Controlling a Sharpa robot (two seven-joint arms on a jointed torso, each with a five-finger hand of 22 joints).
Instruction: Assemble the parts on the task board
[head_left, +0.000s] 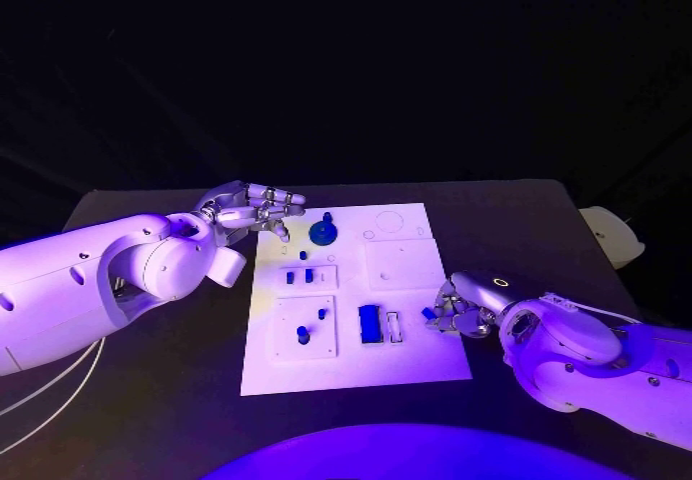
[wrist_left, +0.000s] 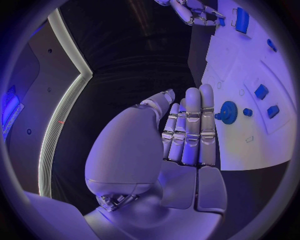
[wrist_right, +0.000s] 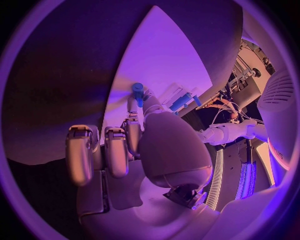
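Task board, a white plate, lies at the centre of the head view on a black table, with small blue parts on it. Left hand hovers at the board's upper left corner, fingers pressed together and straight, holding nothing, just beside a round blue part. Right hand hovers at the board's right edge in the lower right, pinching a small blue part in its fingertips. Bare table surrounds the board on every side.
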